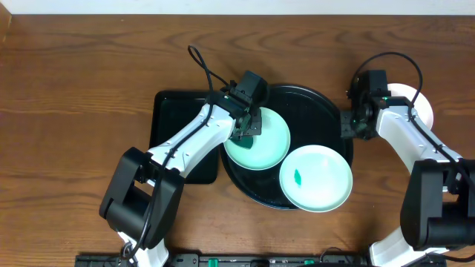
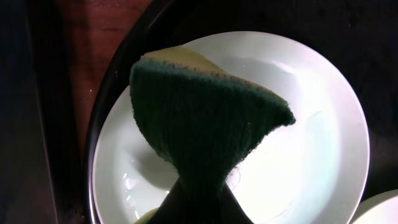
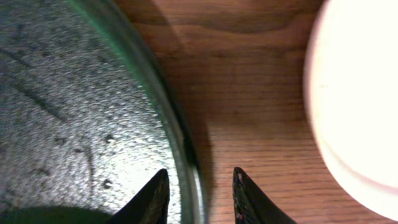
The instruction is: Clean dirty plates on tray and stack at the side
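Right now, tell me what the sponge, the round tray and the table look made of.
The sponge: yellow foam under a coarse dark green scouring layer, fibrous texture. The round tray: likely glossy black plastic, reflective and scuffed. The table: wood or wood-look veneer, visible grain.

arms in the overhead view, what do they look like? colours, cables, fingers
Both the left arm and right arm have white tubular links with bulky black joints. A thin black cable loops off each wrist. The right hand has two dark, tapered, pointed fingers.
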